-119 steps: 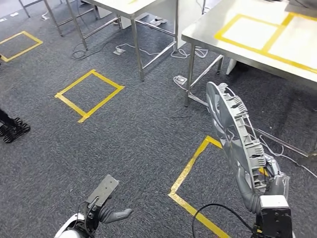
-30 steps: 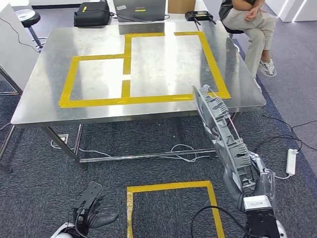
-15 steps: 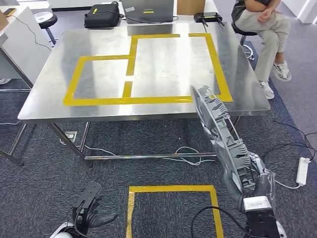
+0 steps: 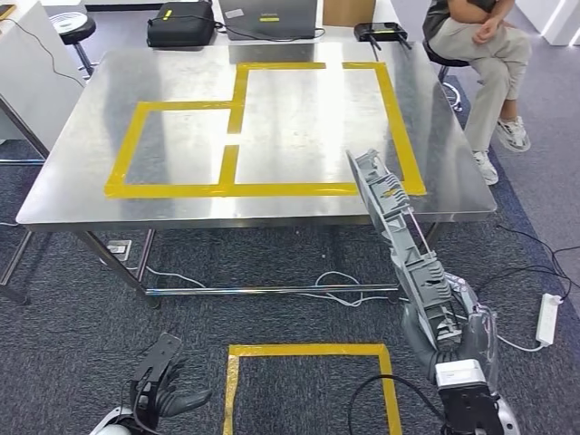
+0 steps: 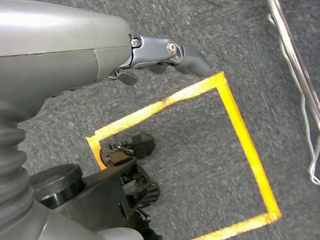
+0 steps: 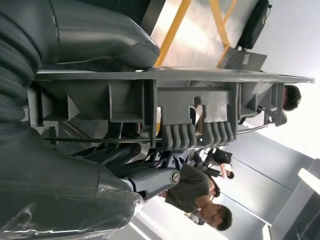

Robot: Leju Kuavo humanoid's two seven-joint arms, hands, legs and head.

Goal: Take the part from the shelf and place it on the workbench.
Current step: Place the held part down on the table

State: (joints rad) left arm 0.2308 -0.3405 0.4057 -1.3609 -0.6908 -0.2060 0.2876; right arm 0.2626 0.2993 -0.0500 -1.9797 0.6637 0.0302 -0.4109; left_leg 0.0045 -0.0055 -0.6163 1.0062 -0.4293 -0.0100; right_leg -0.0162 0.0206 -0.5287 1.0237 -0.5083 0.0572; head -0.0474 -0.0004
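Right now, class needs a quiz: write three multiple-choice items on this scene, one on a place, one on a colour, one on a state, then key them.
1. Where is the grey part?
A. On the workbench
B. In the right hand
C. On the floor

2. What colour is the tape on the workbench?
A. Yellow
B. Red
C. Blue

3. How is the left hand?
A. Holding a part
B. Pressing the bench
C. Empty, fingers apart

B: the right hand grips its lower end.
A: yellow outlines mark the steel top.
C: it hangs over carpet, holding nothing.

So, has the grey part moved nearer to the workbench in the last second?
Yes. The grey part now reaches farther over the workbench, past its front yellow tape line, than a second ago.
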